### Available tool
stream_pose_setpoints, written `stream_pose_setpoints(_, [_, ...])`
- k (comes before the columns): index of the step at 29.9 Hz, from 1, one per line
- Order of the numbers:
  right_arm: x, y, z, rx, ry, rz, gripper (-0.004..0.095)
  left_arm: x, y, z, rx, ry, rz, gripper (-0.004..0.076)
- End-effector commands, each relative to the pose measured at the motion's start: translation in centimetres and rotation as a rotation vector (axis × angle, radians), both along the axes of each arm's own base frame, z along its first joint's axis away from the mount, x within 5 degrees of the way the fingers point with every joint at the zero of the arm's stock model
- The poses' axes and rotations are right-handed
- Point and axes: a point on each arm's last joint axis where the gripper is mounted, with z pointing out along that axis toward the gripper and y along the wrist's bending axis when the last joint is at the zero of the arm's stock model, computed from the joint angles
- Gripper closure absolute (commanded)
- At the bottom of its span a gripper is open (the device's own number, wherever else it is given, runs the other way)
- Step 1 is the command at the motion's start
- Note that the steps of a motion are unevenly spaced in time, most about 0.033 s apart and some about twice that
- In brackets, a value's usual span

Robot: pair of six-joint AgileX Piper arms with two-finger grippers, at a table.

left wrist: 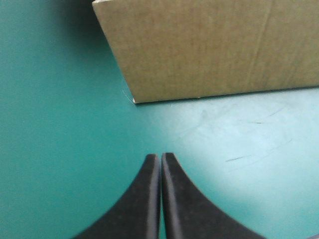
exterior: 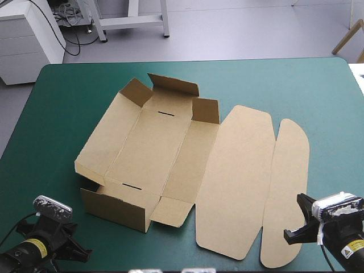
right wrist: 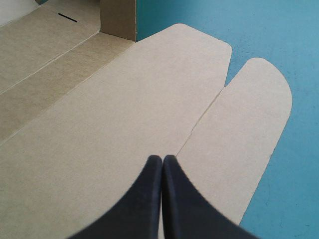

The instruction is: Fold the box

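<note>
Brown box [exterior: 153, 165], walls partly raised, lid flat, mid-table.

tabletop [exterior: 62, 91]: teal-green cover seen across most of the frame | box [exterior: 165, 148]: brown board laid at frame centre, walls raised at its upper and lower-left ends | lid [exterior: 236, 182]: spread flat right of centre | rounded flap [exterior: 287, 193]: laid flat toward lower right

A worktop [exterior: 318, 96] under a teal-green cover [exterior: 74, 96] is seen, its far corners rounded. Beyond its far edge a pale grey floor [exterior: 244, 28] is shown. A white drawer cabinet [exterior: 25, 42] is set near the far left corner, with black cables [exterior: 75, 49] lying beside it. Pale wooden legs [exterior: 347, 37] are seen at the far right.
</note>
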Motion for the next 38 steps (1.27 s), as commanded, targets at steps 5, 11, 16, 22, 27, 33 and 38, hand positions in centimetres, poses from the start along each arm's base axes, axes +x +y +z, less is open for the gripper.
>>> stream_pose_setpoints(5, [0.3, 0.0, 1.4, 0.023, -0.087, -0.010, 0.0922, 0.5, -0.2, 0.9, -0.017, -0.048, -0.003, 0.0734])
stream_pose_setpoints(11, [0.3, 0.0, 1.4, 0.023, -0.087, -0.010, 0.0922, 0.5, 0.0, 3.0, -0.024, -0.115, 0.002, 0.0734])
stream_pose_setpoints(16, [0.3, -0.1, 1.4, 0.012, -0.093, -0.011, 0.0922, 0.3, 0.1, 4.8, -0.046, -0.159, 0.006, 0.0734])
stream_pose_setpoints(22, [0.4, 0.1, 2.5, 0.051, -0.188, -0.004, 0.0922, 0.1, 0.3, 4.6, -0.029, -0.131, 0.013, 0.0734])
stream_pose_setpoints(27, [1.0, 0.5, 4.2, 0.015, -0.128, 0.040, 0.0922, 0.0, 0.3, 4.6, -0.023, -0.124, 0.016, 0.0734])
stream_pose_setpoints(33, [3.3, 0.9, 8.3, -0.021, -0.117, 0.063, 0.0922, 0.1, 0.3, 4.6, -0.024, -0.125, 0.015, 0.0734])
stream_pose_setpoints(38, [5.9, 1.2, 12.3, -0.077, -0.155, 0.087, 0.0921, 0.1, 0.4, 4.6, -0.011, -0.135, 0.018, 0.0734])
